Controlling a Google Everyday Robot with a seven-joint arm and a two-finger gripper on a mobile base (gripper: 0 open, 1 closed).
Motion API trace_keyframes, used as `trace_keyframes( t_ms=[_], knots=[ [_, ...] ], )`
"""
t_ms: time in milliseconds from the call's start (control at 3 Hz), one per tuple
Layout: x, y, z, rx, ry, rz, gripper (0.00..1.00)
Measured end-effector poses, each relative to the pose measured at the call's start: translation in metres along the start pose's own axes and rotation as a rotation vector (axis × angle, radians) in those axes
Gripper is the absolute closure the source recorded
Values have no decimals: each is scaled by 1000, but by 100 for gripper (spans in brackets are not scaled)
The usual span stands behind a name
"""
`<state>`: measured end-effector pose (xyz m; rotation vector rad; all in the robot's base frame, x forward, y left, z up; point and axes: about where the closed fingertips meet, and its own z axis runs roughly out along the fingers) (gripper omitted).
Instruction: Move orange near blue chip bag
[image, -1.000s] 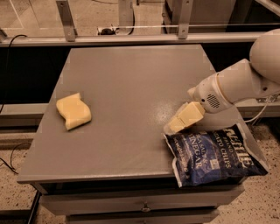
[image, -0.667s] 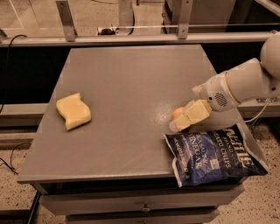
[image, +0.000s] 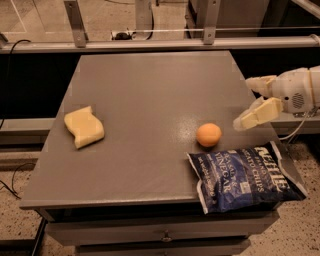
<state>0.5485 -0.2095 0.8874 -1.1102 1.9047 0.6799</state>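
Orange (image: 208, 134) on grey table (image: 150, 90) just beside blue chip bag (image: 245, 177); gripper (image: 245, 102) (jaws apart, empty) at table edge.

This looks to me like a robot lab: a plain grey bench (image: 150, 90), a metal rail (image: 150, 45) behind, speckled floor (image: 305, 235), and my gripper (image: 243, 104), fingers spread apart, at the bench's right edge.
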Motion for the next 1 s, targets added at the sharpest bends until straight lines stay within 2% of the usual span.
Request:
trace_keyframes(
  t_ms=[333, 667, 1000],
  knots=[
    [-30, -28, -21, -23, -122, -144, 0],
    [-57, -40, -47, 32, -163, -205, 0],
    [-57, -39, -46, 32, -159, -199, 0]
  ],
)
